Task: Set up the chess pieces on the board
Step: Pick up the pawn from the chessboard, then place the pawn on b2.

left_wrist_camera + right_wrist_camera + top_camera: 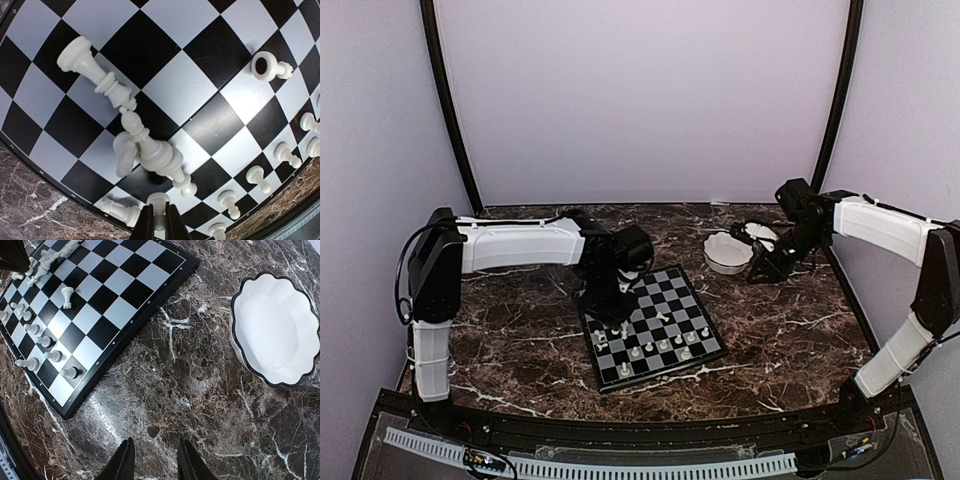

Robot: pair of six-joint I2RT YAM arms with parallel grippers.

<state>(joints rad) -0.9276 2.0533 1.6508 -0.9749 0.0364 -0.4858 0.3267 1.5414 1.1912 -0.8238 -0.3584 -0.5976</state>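
Observation:
The black and silver board (pixel 678 287) lies at the table's middle. My left gripper (pixel 160 215) is low over the board's left side, shut on a small cream chess piece (pixel 160 201). Just beyond it several pieces lie toppled in a heap (pixel 157 152), with a tall one (pixel 92 70) lying farther out and another (pixel 122 212) by the rim. A row of pawns (pixel 257 178) stands along the board's near edge, and it also shows in the right wrist view (pixel 47 341). My right gripper (pixel 156 450) is open and empty over bare marble, right of the board (pixel 125 285).
A white scalloped bowl (pixel 272 325) with a dark rim stands on the marble at the back right (pixel 727 252), close to the right gripper (pixel 760 268). It looks empty. Dark veined marble surrounds the board. Flat walls close in the back and sides.

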